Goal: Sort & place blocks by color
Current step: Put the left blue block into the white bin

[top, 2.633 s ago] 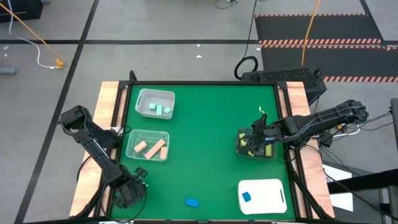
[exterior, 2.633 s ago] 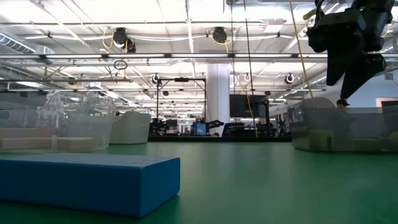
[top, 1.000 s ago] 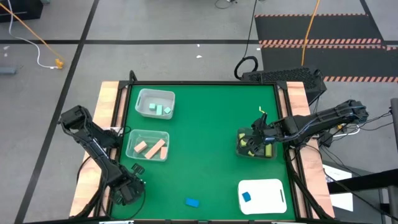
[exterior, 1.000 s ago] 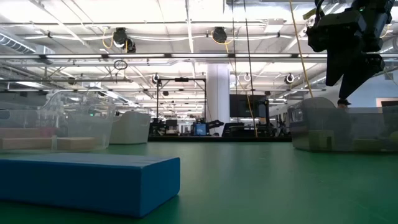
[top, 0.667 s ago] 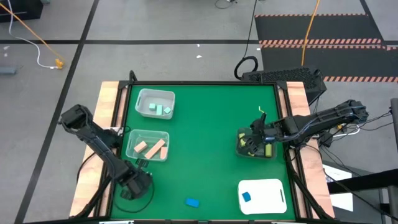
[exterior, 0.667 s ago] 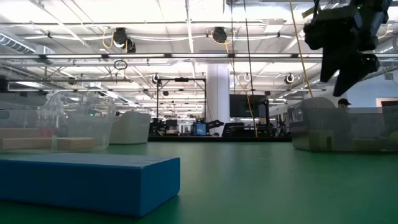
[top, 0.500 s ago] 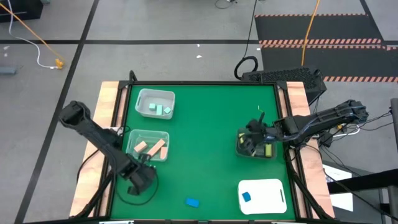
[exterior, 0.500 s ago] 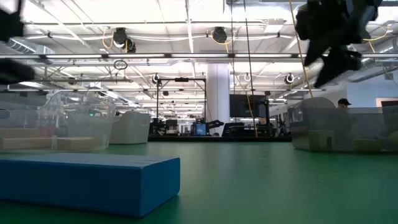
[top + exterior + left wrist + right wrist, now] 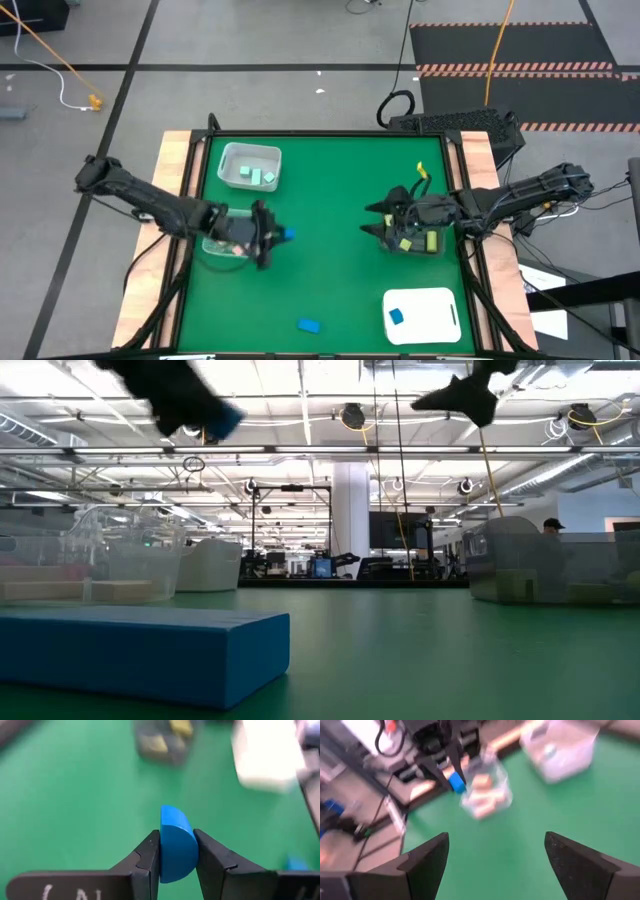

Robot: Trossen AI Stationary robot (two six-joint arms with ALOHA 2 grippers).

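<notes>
Green surface: the counter [image 9: 330, 200] carries three clear bins, one white tray and one loose block.
Left gripper [image 9: 268, 236]: raised above the counter just beside the bin of salmon pieces, on that bin's inner side; the arm reaches in from the left edge.
Left jaws: clenched on a blue block [image 9: 175, 844]; in the left wrist view the block sits between both fingers [image 9: 145, 857], its rounded end projecting past the tips.
Blue block, high view: shows as a small blue spot [image 9: 287, 235] at the gripper tip, off the counter surface.
Right gripper [image 9: 385, 220]: raised over the inner side of the dark-looking bin on the right half of the counter.
Right jaws: released, spread wide, nothing between them; the right wrist view shows both fingers [image 9: 427, 860] well apart.
Loose blue block [image 9: 309, 325]: lies flat on the counter near the front edge, between the two arms; it fills the near left of the low view [image 9: 140, 650].
White tray [image 9: 425, 312]: front right corner; one small blue block [image 9: 396, 316] rests on it.
Mint bin [image 9: 249, 166]: back left; holds mint green blocks [image 9: 262, 176].
Salmon bin [image 9: 222, 245]: in front of the mint bin, partly hidden by the left arm; salmon pieces show in the right wrist view [image 9: 482, 795].
Yellow bin [image 9: 420, 240]: right side, under the right arm; holds yellow blocks [image 9: 404, 243].
</notes>
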